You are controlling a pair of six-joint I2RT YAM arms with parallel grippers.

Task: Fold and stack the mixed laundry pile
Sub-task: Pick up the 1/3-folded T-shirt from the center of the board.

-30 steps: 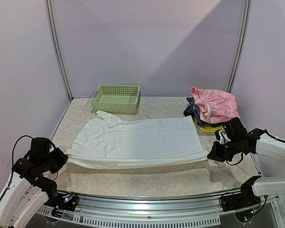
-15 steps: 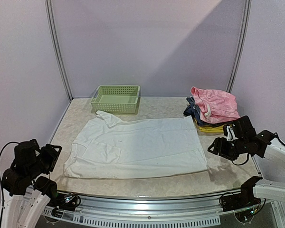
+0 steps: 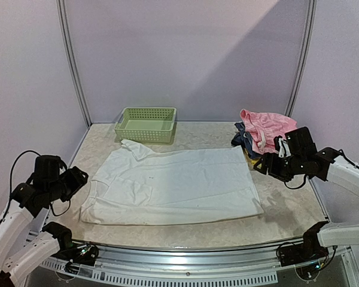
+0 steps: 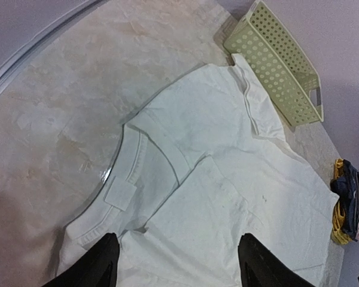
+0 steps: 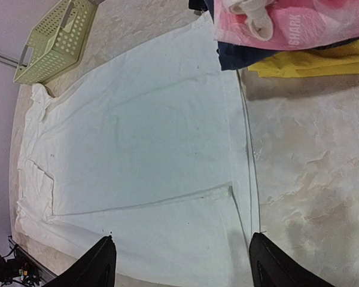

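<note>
The white piece [image 3: 173,185] of the mixed laundry pile, a T-shirt, lies spread flat mid-table, its near strip folded over. In the left wrist view its collar end [image 4: 227,197] shows; the right wrist view has its hem end [image 5: 137,137]. The thin pink piece [image 3: 269,130] [image 5: 305,24] lies crumpled on top of folded clothes at the back right. My left gripper [image 3: 78,176] [image 4: 178,236] hovers open over the shirt's collar end, holding nothing. My right gripper [image 3: 266,167] [image 5: 182,237] hovers open above the shirt's right edge, just in front of the pink piece.
A pale green lattice basket [image 3: 146,124] [image 4: 278,66] [image 5: 51,42] stands at the back, left of centre. Folded dark blue and yellow clothes [image 3: 246,146] [image 5: 269,57] lie under the pink piece. Marbled table [image 3: 197,236] shows bare in front of the shirt.
Both grippers opened and let go of the shirt's near edge, which now lies flat. The left arm pulled away and rose; the right arm rose toward the pink piece.
</note>
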